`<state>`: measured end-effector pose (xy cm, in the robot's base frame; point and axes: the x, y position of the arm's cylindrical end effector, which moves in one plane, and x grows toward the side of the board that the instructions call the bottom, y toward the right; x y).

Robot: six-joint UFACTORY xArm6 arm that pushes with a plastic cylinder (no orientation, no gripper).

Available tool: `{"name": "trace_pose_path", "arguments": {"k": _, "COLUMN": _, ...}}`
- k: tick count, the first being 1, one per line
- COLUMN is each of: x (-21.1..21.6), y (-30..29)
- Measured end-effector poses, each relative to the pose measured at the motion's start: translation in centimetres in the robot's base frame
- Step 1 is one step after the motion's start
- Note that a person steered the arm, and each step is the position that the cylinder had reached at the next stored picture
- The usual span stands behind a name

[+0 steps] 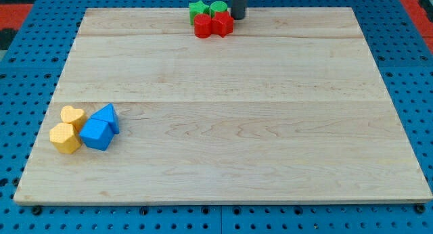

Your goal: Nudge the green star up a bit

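My tip sits just right of the green cylinder.

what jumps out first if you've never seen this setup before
Two tight clusters of blocks stand out on the pale wooden board. At the view's top edge, two green blocks sit just above two red blocks, with my tip at that cluster's right side. Near the view's lower left, two yellow blocks huddle against two blue blocks.
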<state>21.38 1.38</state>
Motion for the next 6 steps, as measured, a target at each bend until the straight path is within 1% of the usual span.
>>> {"name": "trace_pose_path", "arguments": {"k": 1, "x": 0.8, "y": -6.2}}
{"name": "trace_pose_path", "arguments": {"k": 2, "x": 3.3, "y": -10.1}}
{"name": "trace_pose_path", "arguments": {"k": 3, "x": 5.7, "y": -10.2}}
{"name": "trace_pose_path", "arguments": {"k": 4, "x": 4.8, "y": -10.2}}
{"name": "trace_pose_path", "arguments": {"k": 5, "x": 2.5, "y": -10.2}}
{"name": "trace_pose_path", "arguments": {"k": 6, "x": 0.8, "y": -8.9}}
